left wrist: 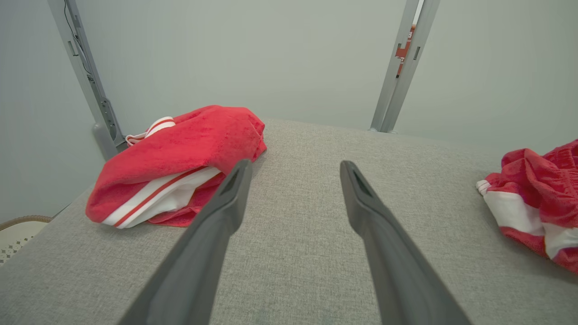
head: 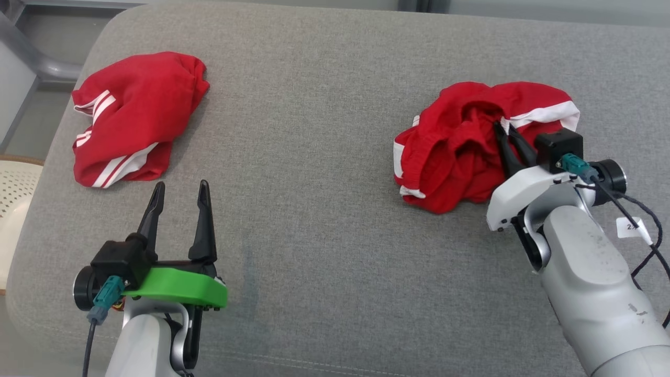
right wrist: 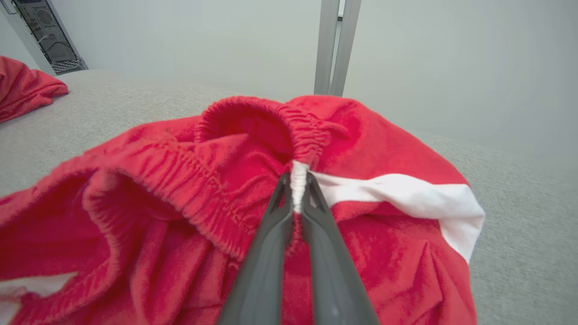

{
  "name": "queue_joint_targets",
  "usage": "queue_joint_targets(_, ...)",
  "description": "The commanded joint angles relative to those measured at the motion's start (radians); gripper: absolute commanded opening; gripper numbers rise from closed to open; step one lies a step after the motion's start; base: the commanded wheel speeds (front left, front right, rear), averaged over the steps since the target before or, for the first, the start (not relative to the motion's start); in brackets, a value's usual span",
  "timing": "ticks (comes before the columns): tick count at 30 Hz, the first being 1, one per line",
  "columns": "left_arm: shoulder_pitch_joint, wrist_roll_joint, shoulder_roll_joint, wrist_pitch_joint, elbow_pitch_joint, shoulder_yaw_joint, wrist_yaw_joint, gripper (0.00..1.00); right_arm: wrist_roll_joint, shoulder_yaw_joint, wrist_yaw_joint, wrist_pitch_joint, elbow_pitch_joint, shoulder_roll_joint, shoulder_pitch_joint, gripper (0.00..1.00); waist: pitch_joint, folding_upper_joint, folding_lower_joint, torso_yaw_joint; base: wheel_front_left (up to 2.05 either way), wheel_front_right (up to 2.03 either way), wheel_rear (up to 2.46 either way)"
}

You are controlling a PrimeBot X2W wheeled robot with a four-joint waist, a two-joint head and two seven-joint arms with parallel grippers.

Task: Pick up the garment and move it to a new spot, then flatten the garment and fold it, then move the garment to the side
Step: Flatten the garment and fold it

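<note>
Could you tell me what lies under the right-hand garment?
The crumpled garment rests on the grey cushion; whatever its folds cover is hidden. The right gripper pinches its waistband.

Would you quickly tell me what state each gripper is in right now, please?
Left gripper: open, holding nothing.
Right gripper: shut on the crumpled red garment, at its white-striped waistband.

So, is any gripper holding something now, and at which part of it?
The right gripper is shut on the crumpled red garment, pinching its elastic waistband at the white stripe. The left gripper is open, holding nothing.
</note>
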Motion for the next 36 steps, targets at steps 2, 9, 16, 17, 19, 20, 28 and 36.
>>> queue_joint_targets(2, 0.015, 0.003, 0.001, -0.001, 0.005, 0.002, 0.001, 1.00, 0.012, 0.020, -0.001, -0.003, -0.070, 0.017, 0.043, 0.00, -0.028, 0.0000, 0.0000, -0.015, 0.00, 0.00, 0.00)
queue_joint_targets(9, 0.028, 0.007, 0.001, -0.001, 0.013, 0.004, -0.002, 1.00, 0.050, 0.129, -0.001, -0.003, -0.249, 0.058, 0.161, 0.00, -0.061, 0.0000, 0.0000, -0.025, 0.00, 0.00, 0.00)
queue_joint_targets(16, 0.044, 0.010, 0.001, -0.001, 0.014, 0.005, -0.007, 1.00, 0.096, 0.271, -0.001, -0.003, -0.343, 0.083, 0.276, 0.00, -0.074, 0.0000, 0.0000, -0.023, 0.00, 0.00, 0.00)
queue_joint_targets(17, 0.046, 0.010, 0.001, -0.001, 0.015, 0.005, -0.008, 1.00, 0.107, 0.295, -0.001, -0.003, -0.355, 0.086, 0.295, 0.00, -0.076, 0.0000, 0.0000, -0.022, 0.00, 0.00, 0.00)
queue_joint_targets(19, 0.051, 0.010, 0.001, -0.001, 0.018, 0.006, -0.009, 1.00, 0.124, 0.346, -0.001, -0.003, -0.371, 0.091, 0.332, 0.00, -0.078, 0.0000, 0.0000, -0.020, 0.00, 0.00, 0.00)
queue_joint_targets(20, 0.053, 0.010, 0.001, -0.001, 0.019, 0.006, -0.009, 1.00, 0.134, 0.369, -0.001, -0.003, -0.376, 0.092, 0.347, 0.00, -0.079, 0.0000, 0.0000, -0.020, 0.00, 0.00, 0.00)
queue_joint_targets(28, 0.054, 0.015, 0.001, -0.001, 0.023, 0.006, -0.009, 1.00, 0.197, 0.518, -0.001, -0.003, -0.348, 0.098, 0.413, 0.80, -0.081, 0.0000, 0.0000, -0.024, 0.00, 0.00, 0.00)
queue_joint_targets(36, 0.061, 0.021, 0.001, -0.001, 0.019, 0.020, -0.004, 1.00, 0.187, 0.440, -0.001, -0.003, -0.452, 0.087, 0.403, 1.00, -0.086, 0.0000, 0.0000, -0.059, 0.00, 0.00, 0.00)
